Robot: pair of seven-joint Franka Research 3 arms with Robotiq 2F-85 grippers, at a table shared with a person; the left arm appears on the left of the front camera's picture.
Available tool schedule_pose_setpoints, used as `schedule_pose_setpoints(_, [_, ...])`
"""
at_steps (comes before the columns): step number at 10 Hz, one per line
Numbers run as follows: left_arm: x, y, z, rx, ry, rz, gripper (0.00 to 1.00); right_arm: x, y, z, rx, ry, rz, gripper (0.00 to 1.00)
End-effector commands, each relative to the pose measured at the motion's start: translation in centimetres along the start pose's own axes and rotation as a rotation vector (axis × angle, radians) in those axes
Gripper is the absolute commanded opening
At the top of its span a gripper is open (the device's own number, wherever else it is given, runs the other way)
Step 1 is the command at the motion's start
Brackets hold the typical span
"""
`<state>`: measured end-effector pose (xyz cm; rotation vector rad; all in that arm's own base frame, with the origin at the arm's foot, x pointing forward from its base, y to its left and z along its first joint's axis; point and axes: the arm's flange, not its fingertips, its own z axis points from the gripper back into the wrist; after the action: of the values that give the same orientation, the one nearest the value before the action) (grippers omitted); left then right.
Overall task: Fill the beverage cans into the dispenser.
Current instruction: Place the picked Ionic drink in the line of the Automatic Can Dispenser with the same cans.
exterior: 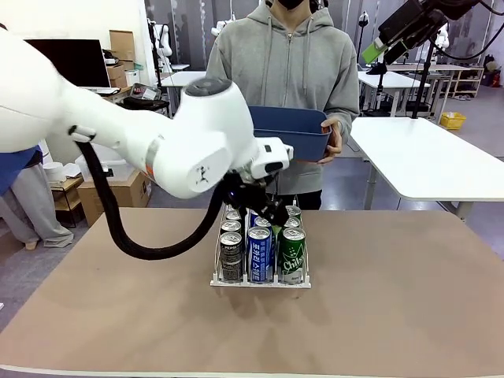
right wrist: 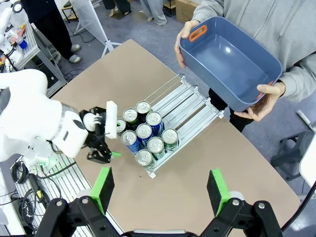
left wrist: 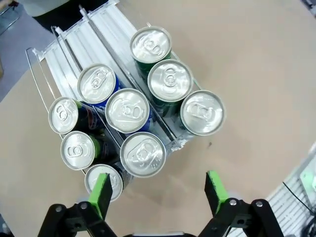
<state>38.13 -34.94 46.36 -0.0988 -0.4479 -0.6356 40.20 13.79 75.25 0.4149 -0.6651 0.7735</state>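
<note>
The dispenser stands mid-table with several beverage cans in its three lanes: dark ones on the left, blue-and-white in the middle, green on the right. From above, the cans' silver tops crowd the rack's low end, and the upper rails of the dispenser lie bare. My left gripper hovers open just above the cans, its green pads wide apart and holding nothing. My right gripper hangs open high over the table, far above the dispenser.
A person at the far side holds an empty blue bin in both hands; the bin shows a bare floor. Bare brown tabletop surrounds the rack. My right arm is raised at the upper right.
</note>
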Motion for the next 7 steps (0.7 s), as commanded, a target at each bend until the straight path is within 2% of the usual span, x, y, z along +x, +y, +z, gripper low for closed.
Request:
schedule_pose_setpoints(1, [-1.9,3.6,5.1,-0.119,0.007,-0.03,1.0,-0.1,0.1,-0.1,0.004,0.0,0.001,1.0])
schedule_pose_setpoints(3, [-2.4,6.6,8.8,-0.156,-0.055,-0.037,1.0,-0.1,0.1,-0.1,0.004,0.0,0.001,1.0])
schedule_pose_setpoints(5, [-2.7,10.9,12.0,-0.188,-0.064,-0.098,1.0,-0.1,0.1,-0.1,0.004,0.0,0.001,1.0])
schedule_pose_setpoints(7, [-2.7,14.5,15.9,-0.163,-0.122,-0.162,1.0,-0.1,0.1,-0.1,0.004,0.0,0.001,1.0])
